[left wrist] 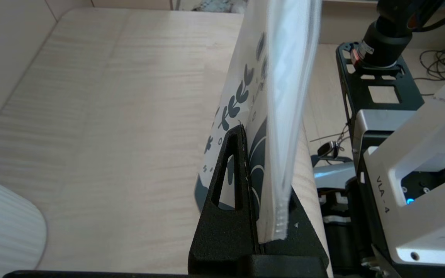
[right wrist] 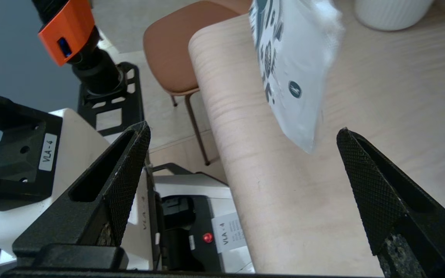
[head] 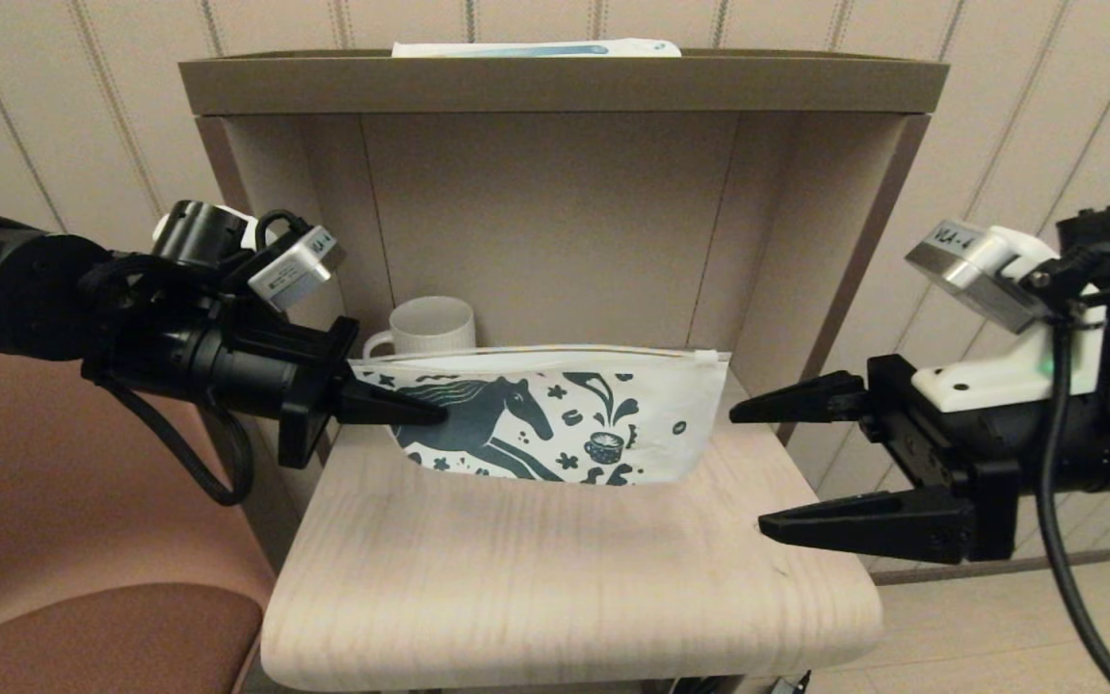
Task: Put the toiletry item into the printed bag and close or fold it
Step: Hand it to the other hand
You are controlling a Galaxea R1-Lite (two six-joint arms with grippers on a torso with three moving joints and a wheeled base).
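The printed bag [head: 565,414], a white pouch with a dark teal horse, hangs upright just above the wooden table [head: 565,588], zip strip on top. My left gripper [head: 435,414] is shut on the bag's left end; in the left wrist view the bag [left wrist: 280,116] runs edge-on out of the gripper [left wrist: 253,135]. My right gripper [head: 748,472] stands open just beyond the bag's right end, holding nothing. In the right wrist view the bag's corner [right wrist: 292,77] hangs ahead of the open gripper [right wrist: 242,129]. The toiletry item is out of view.
A white ribbed mug [head: 432,328] stands behind the bag's left part, inside the shelf recess. A long white-and-blue box [head: 536,48] lies on top of the shelf unit [head: 555,85]. A brown chair [head: 83,578] is at the left.
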